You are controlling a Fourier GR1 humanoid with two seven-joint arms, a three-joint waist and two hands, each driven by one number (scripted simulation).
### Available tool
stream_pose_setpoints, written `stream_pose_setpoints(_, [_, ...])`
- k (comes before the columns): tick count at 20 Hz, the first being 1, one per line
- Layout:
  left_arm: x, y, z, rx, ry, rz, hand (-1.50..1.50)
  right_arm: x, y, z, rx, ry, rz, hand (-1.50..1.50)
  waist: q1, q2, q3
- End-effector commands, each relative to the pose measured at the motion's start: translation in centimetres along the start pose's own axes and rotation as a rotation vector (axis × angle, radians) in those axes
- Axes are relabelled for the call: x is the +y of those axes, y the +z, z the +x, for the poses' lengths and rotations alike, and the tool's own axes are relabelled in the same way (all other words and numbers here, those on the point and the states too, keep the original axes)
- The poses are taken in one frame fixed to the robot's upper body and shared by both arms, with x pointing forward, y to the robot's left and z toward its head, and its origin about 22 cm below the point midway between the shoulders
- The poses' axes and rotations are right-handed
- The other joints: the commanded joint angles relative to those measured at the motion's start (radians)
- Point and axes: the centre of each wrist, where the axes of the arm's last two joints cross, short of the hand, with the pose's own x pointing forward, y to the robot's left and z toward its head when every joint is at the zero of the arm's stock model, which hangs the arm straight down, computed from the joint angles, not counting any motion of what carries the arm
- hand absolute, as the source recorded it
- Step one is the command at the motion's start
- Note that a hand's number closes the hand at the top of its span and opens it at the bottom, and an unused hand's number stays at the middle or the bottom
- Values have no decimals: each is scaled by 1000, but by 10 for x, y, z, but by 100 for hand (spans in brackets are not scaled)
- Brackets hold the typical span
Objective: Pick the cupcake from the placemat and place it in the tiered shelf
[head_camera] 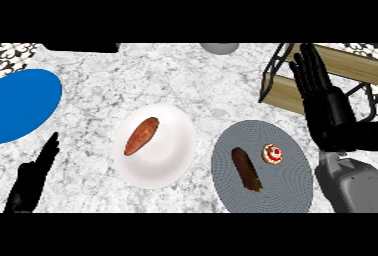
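While I look steeply down at the marbled tabletop [184, 75], nearest me at the lower left is my left robot hand [33, 180], fingers straight and holding nothing, resting near the edge. At the lower right my grey right forearm [347, 185] rises toward the right robot hand [325, 100], whose fingers are stretched out and released, grasping nothing, in front of the tiered shelf [284, 95]. The cupcake [273, 153] lies on the grey round placemat [236, 180], near its far right side, below and to the left of that right robot hand and apart from it. Just left of the cupcake on the same placemat lies a dark brown elongated item [246, 169]. Further left, a white plate [173, 150] carries a reddish sausage-like piece [141, 136]. Beyond, at the far left, I see a blue plate [26, 105], and a grey rounded object [219, 48] at the far edge.
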Motion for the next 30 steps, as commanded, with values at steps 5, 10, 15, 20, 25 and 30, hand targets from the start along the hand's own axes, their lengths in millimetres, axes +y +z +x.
stream_pose_setpoints(5, [-20,-4,5,109,257,-11,0,-107,54,-13,27,347,-309,150,-103,-5,45])
stream_pose_setpoints(10, [-44,-11,18,170,357,-94,0,-153,121,-73,495,445,-571,150,-83,6,43])
stream_pose_setpoints(15, [-58,-17,33,166,355,-142,0,-177,177,-53,367,417,-419,-150,-46,4,43])
stream_pose_setpoints(20, [-43,-13,40,153,365,-146,0,-158,170,-38,405,403,-227,-150,-28,5,42])
stream_pose_setpoints(25, [-47,-30,45,165,330,-161,0,-150,155,25,482,450,-93,-150,-35,7,41])
stream_pose_setpoints(30, [-55,-31,53,159,337,-153,0,-103,114,41,592,527,-98,-150,-5,12,41])
